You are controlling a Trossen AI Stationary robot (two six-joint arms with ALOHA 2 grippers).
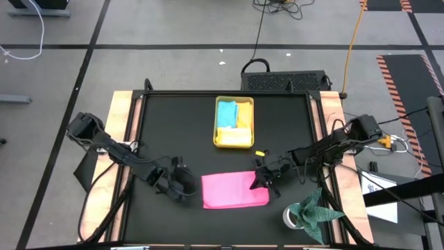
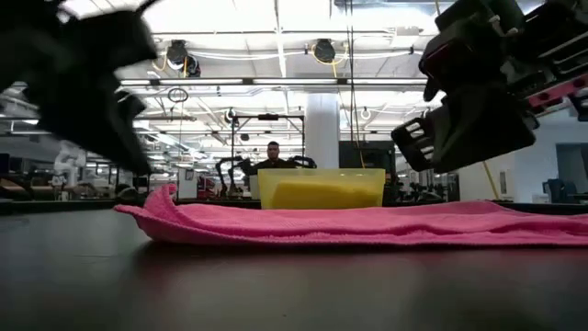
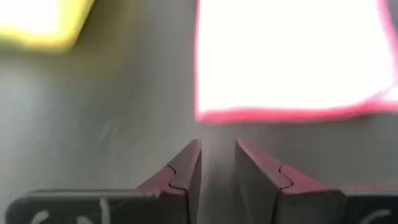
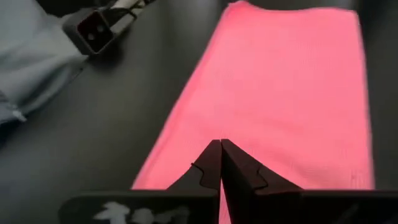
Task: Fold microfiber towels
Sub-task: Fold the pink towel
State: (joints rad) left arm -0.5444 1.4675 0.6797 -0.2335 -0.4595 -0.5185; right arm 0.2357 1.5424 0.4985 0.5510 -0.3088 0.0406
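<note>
1. Nearest me on the desk (image 1: 173, 132): green-leaved plant in a small white pot at the front right corner.
2. Pink towel (image 1: 234, 189) lies flat near the front edge, approx. centre, folded into a long rectangle. In the low view it's a low pink band across the desk w/ one end slightly raised.
3. Left tool (image 1: 182, 186) sits just off the pink towel's left edge, not touching it. Fingers (image 3: 186, 171) stand a narrow gap apart, nothing between them.
4. Right tool (image 1: 262, 175) is over the towel's right end; fingers (image 4: 208, 163) pressed together, tips over the cloth. No fabric is pinched.
5. Farther back, centre: yellow tray (image 1: 234, 139), translucent, holding a light blue towel (image 1: 226, 113) on its left side, a yellow towel (image 1: 244, 115) beside it, and more yellow cloth at the near end.
6. Beyond the desk, low view: a person (image 2: 273, 154) in the room behind the tray.
</note>
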